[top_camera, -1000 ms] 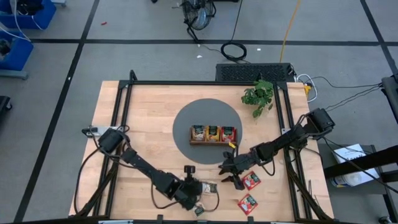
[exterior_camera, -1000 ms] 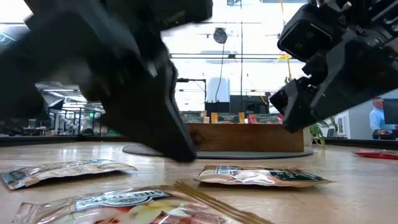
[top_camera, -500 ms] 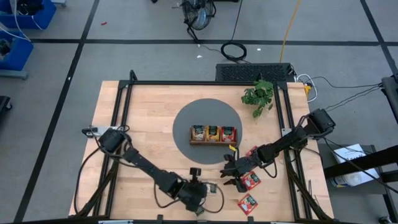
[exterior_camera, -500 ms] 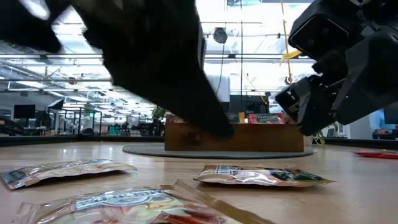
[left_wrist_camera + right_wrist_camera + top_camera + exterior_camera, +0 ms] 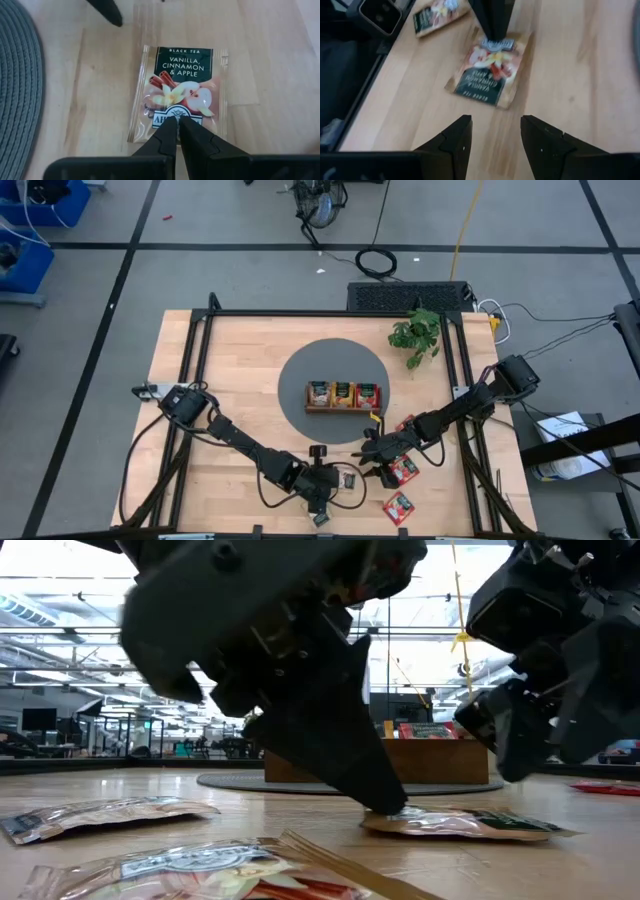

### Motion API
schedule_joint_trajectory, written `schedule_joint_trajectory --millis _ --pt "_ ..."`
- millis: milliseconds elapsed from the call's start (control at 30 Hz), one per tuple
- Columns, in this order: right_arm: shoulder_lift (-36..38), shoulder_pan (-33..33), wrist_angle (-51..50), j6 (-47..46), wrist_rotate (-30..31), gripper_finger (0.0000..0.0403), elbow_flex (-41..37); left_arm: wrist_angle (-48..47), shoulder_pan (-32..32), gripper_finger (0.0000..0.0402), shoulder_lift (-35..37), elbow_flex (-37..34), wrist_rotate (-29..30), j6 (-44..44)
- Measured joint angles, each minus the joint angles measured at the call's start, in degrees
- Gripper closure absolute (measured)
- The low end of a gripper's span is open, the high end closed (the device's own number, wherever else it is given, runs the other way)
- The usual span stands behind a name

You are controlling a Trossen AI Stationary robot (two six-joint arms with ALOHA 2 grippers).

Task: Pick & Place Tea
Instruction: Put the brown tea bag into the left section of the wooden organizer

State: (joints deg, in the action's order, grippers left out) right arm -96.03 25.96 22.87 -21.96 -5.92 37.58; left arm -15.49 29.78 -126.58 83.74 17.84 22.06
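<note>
Left gripper (image 5: 176, 121) presses its closed fingertips onto the near edge of a tea packet (image 5: 179, 95) lying flat on the surface, gripping nothing; right gripper (image 5: 492, 131) hovers just beside it, jaws part open and empty; the tray (image 5: 343, 408) already shows packets in all three compartments, several remain loose; this packet is pale, dark-labelled, pictured with cinnamon and apple.

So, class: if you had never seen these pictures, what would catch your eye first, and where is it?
First, the left gripper, fingers shut, its tip pressing the near edge of a tea packet lying flat on the wooden table near its front edge. Next, the right gripper, open, hovering just beside that packet. Behind them, a wooden tray sits on a grey round mat.
</note>
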Motion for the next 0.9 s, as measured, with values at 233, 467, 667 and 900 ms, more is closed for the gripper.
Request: schedule_joint_trajectory --millis 233,467,667,900 --pt "0.0 0.0 -2.7 -5.8 -2.3 0.0245 0.0 -0.6 -0.5 0.0371 -0.5 0.0 -0.6 2.6" --pt "-0.4 -0.3 -1.9 -10.4 -3.2 0.0245 0.0 -0.4 -0.9 0.0371 -1.8 0.0 -1.3 4.3" --pt "-3.1 -1.6 -0.5 -14.1 -3.3 0.0245 0.2 4.5 -1.4 0.0371 -4.0 0.0 -0.2 3.8" --pt "-6.7 -3.1 -0.8 -18.5 -7.1 0.0245 0.2 5.2 -1.9 0.0371 -4.1 0.0 -0.4 3.8"
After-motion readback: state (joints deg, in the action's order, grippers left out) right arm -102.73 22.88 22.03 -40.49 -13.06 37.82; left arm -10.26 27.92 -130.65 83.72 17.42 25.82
